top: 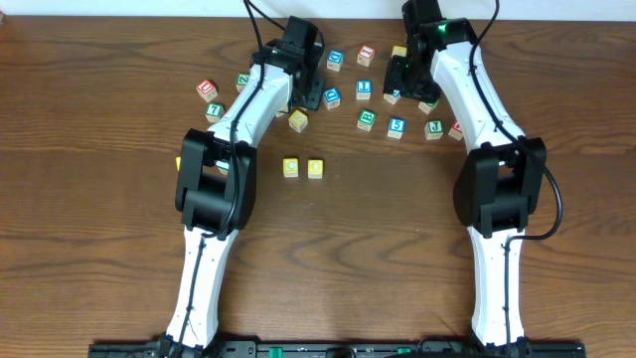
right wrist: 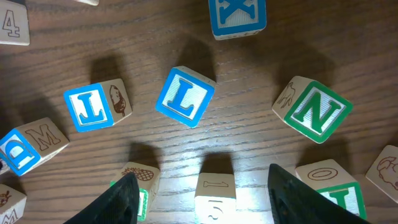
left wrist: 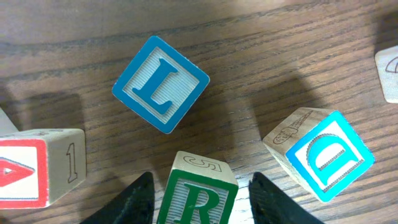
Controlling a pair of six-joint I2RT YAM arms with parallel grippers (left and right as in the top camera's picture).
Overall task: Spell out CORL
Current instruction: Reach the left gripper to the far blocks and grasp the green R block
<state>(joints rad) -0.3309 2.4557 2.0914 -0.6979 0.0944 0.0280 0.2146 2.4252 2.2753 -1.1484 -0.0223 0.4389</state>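
Note:
Two cubes with lettered yellow tops sit side by side in mid-table. My left gripper is open, its jaws on either side of the green R cube with gaps on both sides. A blue L cube lies just beyond the R cube, turned at an angle. My right gripper is open over a plain-sided cube marked 1 and 5. A blue I cube also shows ahead of it in the right wrist view.
A blue D cube and a red-lettered cube flank the left jaws. A green N cube, a blue X cube and several other cubes crowd the right gripper. Loose cubes are scattered across the table's far side.

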